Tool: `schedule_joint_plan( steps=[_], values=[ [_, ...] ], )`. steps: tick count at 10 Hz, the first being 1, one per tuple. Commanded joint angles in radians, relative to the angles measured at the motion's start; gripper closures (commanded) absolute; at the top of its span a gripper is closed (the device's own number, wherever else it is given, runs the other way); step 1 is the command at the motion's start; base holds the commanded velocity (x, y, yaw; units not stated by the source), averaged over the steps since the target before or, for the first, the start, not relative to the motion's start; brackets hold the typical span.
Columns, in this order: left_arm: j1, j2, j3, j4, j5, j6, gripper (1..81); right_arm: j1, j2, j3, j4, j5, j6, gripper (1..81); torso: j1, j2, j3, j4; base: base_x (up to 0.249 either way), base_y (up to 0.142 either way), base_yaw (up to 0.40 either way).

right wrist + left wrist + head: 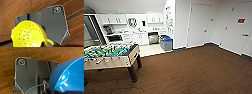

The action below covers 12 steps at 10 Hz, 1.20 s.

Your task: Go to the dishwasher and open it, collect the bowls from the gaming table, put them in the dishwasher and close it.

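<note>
The robot stands on the brown floor (pixel 191 72) of a room, facing a kitchen nook at the far end. The dishwasher (pixel 153 38) sits there under the white counter, just beside a grey bin with a blue lid (pixel 166 43); its front looks open, with a dark inside, though it is too far off to be sure. Nearer than the dishwasher and off to one side stands the foosball table (pixel 111 55).

The wrist views show what the head view does not: both bowls are carried along. In the left wrist view the blue bowl (pixel 70 75) hangs over the floor with its hollow towards the camera. The left pincer seems to pinch it at the rim, but the fingers themselves are hidden at the frame edge. In the right wrist view the yellow bowl (pixel 28 34), pierced with small holes like a strainer, is held the same way by the right pincer, again with the fingers barely visible.

Holding each bowl by its rim, one to an arm, likely lets both be brought in a single trip. Both bowls are well apart from the dishwasher, so the loading is not yet done.
</note>
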Motion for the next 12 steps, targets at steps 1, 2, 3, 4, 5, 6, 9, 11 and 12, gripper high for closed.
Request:
schedule_joint_plan(
  steps=[1, 2, 3, 4, 5, 6, 9, 11, 12],
  values=[
    [-0.044, -0.025, 0.013, 0.009, 0.019, 0.006, 81.1, 0.042, -0.016, 0.000, -0.012, -0.033, -0.003, 81.1, 0.000, 0.000, 0.000, 0.000, 0.136, 0.000, 0.000],
    [-0.043, -0.025, 0.012, 0.009, 0.019, 0.006, 81.1, 0.042, -0.016, 0.000, -0.012, -0.031, -0.004, 81.1, 0.000, 0.000, 0.000, 0.000, 0.133, 0.000, 0.000],
    [-0.043, -0.025, 0.013, 0.009, 0.019, 0.006, 81.1, 0.042, -0.015, 0.000, -0.012, -0.031, -0.004, 81.1, 0.000, 0.000, 0.000, 0.000, 0.133, 0.070, 0.000],
    [-0.044, -0.025, 0.013, 0.009, 0.019, 0.006, 81.1, 0.042, -0.015, 0.001, -0.012, -0.033, -0.003, 81.1, 0.000, 0.000, 0.000, 0.000, 0.127, 0.075, 0.000],
    [-0.043, -0.026, 0.012, 0.009, 0.015, 0.006, 81.1, 0.042, -0.015, 0.000, -0.011, -0.033, -0.004, 81.1, 0.000, 0.000, 0.000, 0.000, 0.121, 0.075, 0.000],
    [-0.043, -0.026, 0.012, 0.010, 0.005, 0.006, 81.1, 0.042, -0.015, 0.000, -0.012, -0.033, -0.003, 81.1, 0.001, 0.000, 0.000, 0.000, 0.121, 0.075, 0.000],
    [-0.044, -0.028, 0.012, 0.009, 0.005, 0.006, 81.1, 0.045, -0.013, 0.000, -0.012, -0.033, -0.004, 81.1, 0.001, 0.000, 0.000, 0.000, 0.122, 0.021, 0.000],
    [-0.043, -0.028, 0.012, 0.009, 0.005, 0.006, 81.1, 0.046, -0.013, 0.000, -0.014, -0.033, -0.003, 81.1, 0.000, 0.000, 0.000, 0.000, 0.132, 0.000, 0.000],
    [-0.043, -0.026, 0.012, 0.010, 0.005, 0.006, 81.1, 0.046, -0.013, 0.001, -0.014, -0.033, -0.003, 81.1, 0.000, 0.000, 0.000, 0.000, 0.133, 0.000, 0.000]
  ],
)
